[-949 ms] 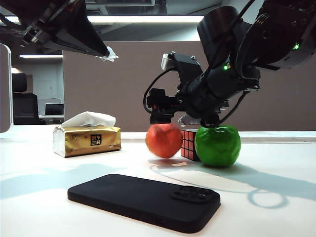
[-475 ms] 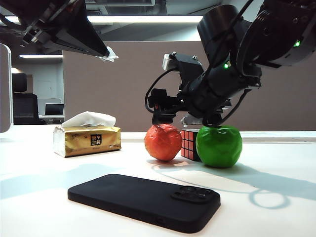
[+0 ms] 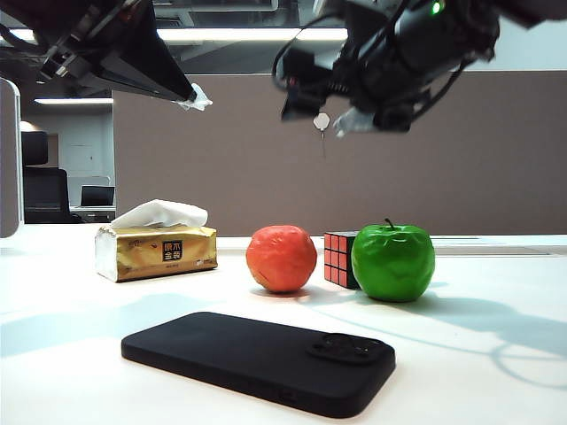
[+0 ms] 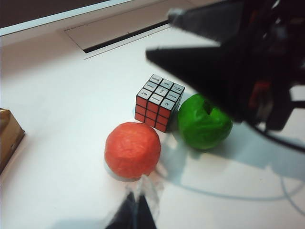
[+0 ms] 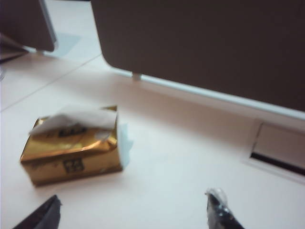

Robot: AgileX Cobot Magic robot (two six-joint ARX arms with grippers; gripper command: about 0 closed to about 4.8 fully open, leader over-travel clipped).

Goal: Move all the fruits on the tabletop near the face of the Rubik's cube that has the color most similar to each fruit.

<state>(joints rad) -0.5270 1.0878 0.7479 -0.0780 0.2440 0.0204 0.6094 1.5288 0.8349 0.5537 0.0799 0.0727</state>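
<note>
The orange-red fruit rests on the white tabletop just left of the Rubik's cube, by its red face. On the cube's other side sits the green apple, close against it. My right gripper hangs open high above them, holding nothing. My left gripper is raised at the upper left, shut and empty. In the left wrist view the fruit, cube and apple lie beyond my shut left gripper. The right wrist view shows my open right gripper over the table, with the gold tissue box in view.
A black phone lies flat near the front of the table. A gold tissue box stands at the left. A cable slot runs along the table's far edge. The right arm looms dark over the apple.
My right gripper rose from just above the fruits to high over the table, still open. The orange-red fruit shifted slightly left and settled. The left arm stayed still.
</note>
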